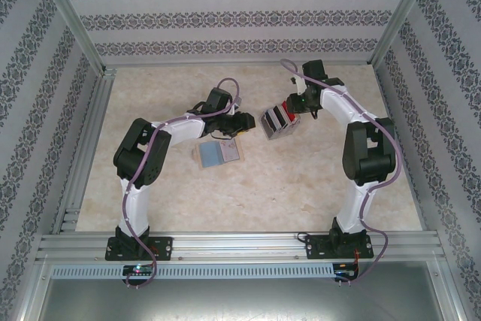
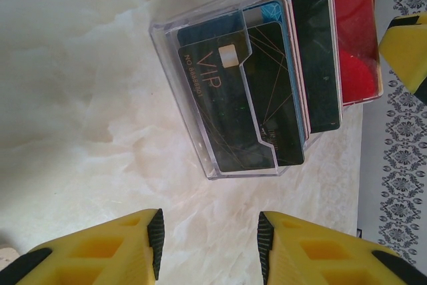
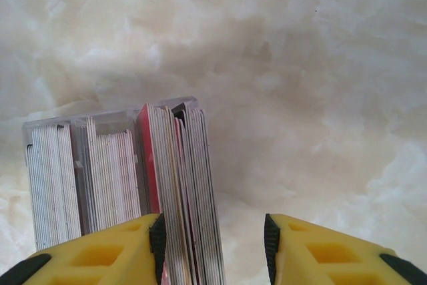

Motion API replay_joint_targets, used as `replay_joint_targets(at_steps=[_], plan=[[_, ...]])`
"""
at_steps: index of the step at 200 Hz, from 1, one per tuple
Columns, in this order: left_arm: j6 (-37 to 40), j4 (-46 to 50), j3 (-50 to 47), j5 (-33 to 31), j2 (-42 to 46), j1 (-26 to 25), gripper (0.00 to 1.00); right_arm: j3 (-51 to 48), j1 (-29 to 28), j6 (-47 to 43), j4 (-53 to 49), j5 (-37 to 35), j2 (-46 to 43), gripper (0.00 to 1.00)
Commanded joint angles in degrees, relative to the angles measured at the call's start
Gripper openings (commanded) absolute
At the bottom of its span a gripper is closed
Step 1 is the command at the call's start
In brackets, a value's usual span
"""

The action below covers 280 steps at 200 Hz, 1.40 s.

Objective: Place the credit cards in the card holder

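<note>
The clear card holder point(image 1: 274, 124) sits mid-table between my two grippers, packed with upright credit cards. In the left wrist view the card holder point(image 2: 168, 65) shows a black VIP card point(image 2: 217, 108) in front and red cards point(image 2: 357, 38) behind. My left gripper point(image 2: 210, 241) is open just short of it, with nothing between its fingers. In the right wrist view the right gripper point(image 3: 213, 235) is open over a stack of cards point(image 3: 180, 178). Its left pad point(image 3: 157, 235) is above the stack's left edge and a gap remains at the right pad. An open folding holder lies flat near the left arm.
Aluminium frame posts and patterned walls point(image 1: 240, 20) enclose the marbled table point(image 1: 248, 193). The right gripper's yellow finger point(image 2: 407, 51) shows at the edge of the left wrist view, close to the red cards.
</note>
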<state>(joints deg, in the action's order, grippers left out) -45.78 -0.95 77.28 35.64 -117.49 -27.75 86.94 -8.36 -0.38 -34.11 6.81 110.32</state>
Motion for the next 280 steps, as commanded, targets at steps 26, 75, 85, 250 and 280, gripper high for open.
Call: replay_joint_targets(at_steps=[26, 75, 85, 250, 280], plan=[[-1.0, -1.9, 1.7, 1.0, -1.0, -0.4, 0.44, 0.3, -0.3, -1.0, -1.2, 2.5, 0.8, 0.52], [-0.7, -1.5, 1.9, 1.0, -1.0, -0.5, 0.44, 1.9, -0.4, -1.1, -2.4, 2.2, 4.2, 0.52], [-0.8, -1.5, 1.9, 0.9, -1.0, -0.5, 0.44, 2.1, -0.4, -1.0, -2.5, 1.8, 4.6, 0.53], [-0.9, -1.2, 2.9, 1.3, -1.6, -0.7, 0.44, 1.1, 1.5, -0.1, -2.1, 1.6, -0.2, 0.42], [-0.9, -1.0, 3.4, 1.4, -1.8, -0.8, 0.44, 1.3, 1.4, -0.3, -2.3, 2.5, -0.6, 0.29]])
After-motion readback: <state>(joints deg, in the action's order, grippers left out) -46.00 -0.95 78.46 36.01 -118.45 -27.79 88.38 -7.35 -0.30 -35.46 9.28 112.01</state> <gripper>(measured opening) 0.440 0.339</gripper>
